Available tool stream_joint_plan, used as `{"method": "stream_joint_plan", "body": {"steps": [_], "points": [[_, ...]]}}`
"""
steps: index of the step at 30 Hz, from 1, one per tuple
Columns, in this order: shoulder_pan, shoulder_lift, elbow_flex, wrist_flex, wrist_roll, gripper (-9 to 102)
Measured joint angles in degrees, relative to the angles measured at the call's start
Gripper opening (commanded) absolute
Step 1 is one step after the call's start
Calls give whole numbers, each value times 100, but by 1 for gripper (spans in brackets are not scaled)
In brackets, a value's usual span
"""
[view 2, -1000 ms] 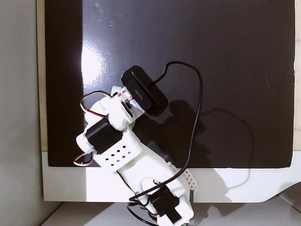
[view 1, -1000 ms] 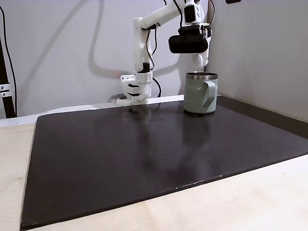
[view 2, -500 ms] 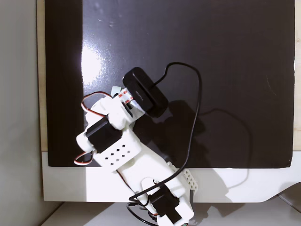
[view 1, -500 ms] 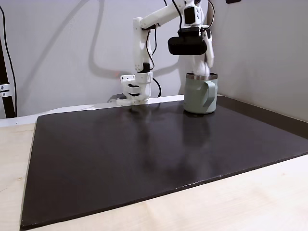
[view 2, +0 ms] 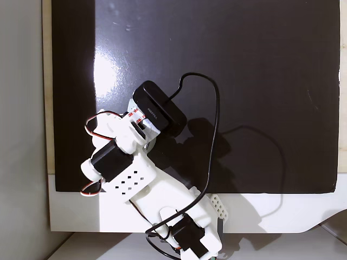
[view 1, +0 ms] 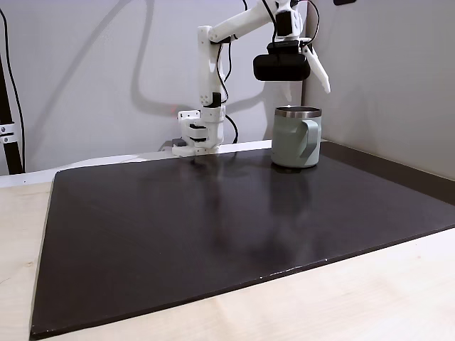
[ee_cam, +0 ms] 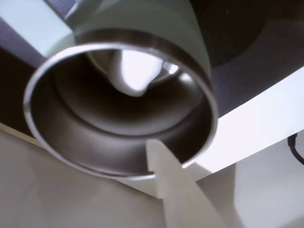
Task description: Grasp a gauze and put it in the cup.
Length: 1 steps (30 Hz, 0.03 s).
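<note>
the gauze (ee_cam: 134, 71) is sitting down inside the cup (ee_cam: 190, 42), a pale blurred lump against the steel inner wall in the wrist view, so i'm judging the main job as done and only the pull-away as left. the gripper (view 1: 318, 71) is hanging just above the cup's rim in a fixed view, with one white finger (view 1: 321, 72) sticking out toward the right wall and nothing between the fingers, so i'm reading it as spread apart and empty. in the wrist view a single pale finger (ee_cam: 175, 190) is pointing up toward the near edge of the steel rim.

the cup (view 1: 296, 136) is standing upright near the back right corner of the dark mat (view 1: 213, 234), close to the grey wall on the right. room is looking tight on that side and behind, where the arm's base (view 1: 201, 135) is standing. the way up and toward the front of the mat is lying open. i'm guessing the rim is the one thing a low finger could catch on while backing off.
</note>
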Motion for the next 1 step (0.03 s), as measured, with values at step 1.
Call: {"method": "stream_joint_plan", "body": {"steps": [1], "points": [[0,0,0,0,0,40]]}}
